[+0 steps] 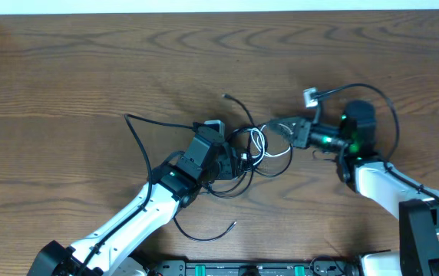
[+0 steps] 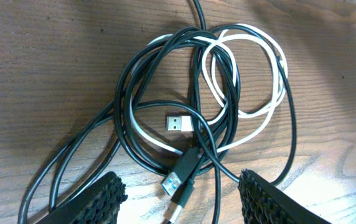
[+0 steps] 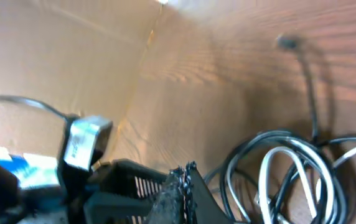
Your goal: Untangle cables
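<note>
The cables (image 1: pixel 254 149) lie knotted mid-table: black cords looped round a white cord (image 1: pixel 260 144). My left gripper (image 1: pixel 236 159) hovers at the tangle's left side. In the left wrist view it (image 2: pixel 181 202) is open, and its fingers (image 2: pixel 97 199) straddle a black blue-tongued USB plug (image 2: pixel 181 174) and a strand without touching them. A loose silver plug (image 2: pixel 179 122) lies inside the black loops (image 2: pixel 125 81) beside the white cord (image 2: pixel 271 81). My right gripper (image 1: pixel 281 127) sits at the tangle's right edge. Its pads (image 3: pixel 187 183) are pressed together, right of the coils (image 3: pixel 290 174), and no cord shows between them.
Free black cord ends trail to the far side (image 1: pixel 227 97) and the near side (image 1: pixel 233 224). A light plug (image 1: pixel 309 96) on a black cord loops round the right arm and shows beside that gripper (image 3: pixel 84 143). A cardboard wall (image 3: pixel 53 56) borders the table.
</note>
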You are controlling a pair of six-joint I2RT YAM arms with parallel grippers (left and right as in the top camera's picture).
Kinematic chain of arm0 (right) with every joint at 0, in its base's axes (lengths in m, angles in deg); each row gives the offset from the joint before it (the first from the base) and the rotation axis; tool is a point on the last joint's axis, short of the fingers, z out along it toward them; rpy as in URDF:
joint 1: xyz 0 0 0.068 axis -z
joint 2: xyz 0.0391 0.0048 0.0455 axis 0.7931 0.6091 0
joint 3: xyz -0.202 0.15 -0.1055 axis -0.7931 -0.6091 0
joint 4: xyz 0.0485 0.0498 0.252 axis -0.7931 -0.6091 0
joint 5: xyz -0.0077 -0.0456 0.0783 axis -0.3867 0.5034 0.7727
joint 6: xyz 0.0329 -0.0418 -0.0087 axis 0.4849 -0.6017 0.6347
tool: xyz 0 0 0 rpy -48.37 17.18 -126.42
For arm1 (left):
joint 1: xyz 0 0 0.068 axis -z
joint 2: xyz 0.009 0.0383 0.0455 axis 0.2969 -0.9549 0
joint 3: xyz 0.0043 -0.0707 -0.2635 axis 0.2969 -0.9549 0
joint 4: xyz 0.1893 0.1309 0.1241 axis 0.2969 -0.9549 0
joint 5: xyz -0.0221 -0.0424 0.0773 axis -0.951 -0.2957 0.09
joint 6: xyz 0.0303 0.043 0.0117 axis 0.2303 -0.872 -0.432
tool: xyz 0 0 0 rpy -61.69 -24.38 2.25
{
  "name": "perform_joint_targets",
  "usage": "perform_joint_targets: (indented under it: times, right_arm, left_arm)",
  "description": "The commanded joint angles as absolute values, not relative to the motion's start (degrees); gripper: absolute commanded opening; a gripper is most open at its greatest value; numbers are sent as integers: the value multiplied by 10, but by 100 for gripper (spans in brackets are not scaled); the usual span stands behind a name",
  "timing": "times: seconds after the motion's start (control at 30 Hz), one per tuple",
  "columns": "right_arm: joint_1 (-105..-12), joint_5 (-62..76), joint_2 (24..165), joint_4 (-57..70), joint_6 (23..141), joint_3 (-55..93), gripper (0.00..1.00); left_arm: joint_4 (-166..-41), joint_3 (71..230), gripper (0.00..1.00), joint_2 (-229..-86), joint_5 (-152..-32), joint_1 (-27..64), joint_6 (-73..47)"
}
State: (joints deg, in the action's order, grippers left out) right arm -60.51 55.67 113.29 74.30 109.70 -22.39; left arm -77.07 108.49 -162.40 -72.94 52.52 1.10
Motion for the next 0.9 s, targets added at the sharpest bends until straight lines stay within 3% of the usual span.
perform_joint_targets:
  times: [0.0,0.1,0.13,0.2,0.3,0.4,0.53,0.87]
  right_arm:
    - [-576,592,1137,776,1170,-221,1]
    - [-566,592,1137,768,1165,-221,1]
    - [-567,594,1137,759,1152,-221,6]
    - [-577,592,1137,714,1108,-221,32]
    - [-614,538,1137,596,1042,-221,36]
    - [-677,398,1137,489,1020,-221,44]
    - [-749,355,1137,502,1020,-221,52]
    - [-817,186,1139,496,1052,-221,49]
  left_arm:
    - [-773,1087,61,-1628,-722,522,3]
    - [-773,1087,63,-1628,-722,522,3]
    - [-773,1087,63,-1628,-722,522,3]
    - [-773,1087,64,-1628,-721,522,3]
    - [-776,1087,64,-1628,-699,521,3]
    - [-781,1087,64,-1628,-647,519,19]
    - [-781,1087,65,-1628,-638,507,33]
    - [-794,1087,65,-1628,-638,501,33]
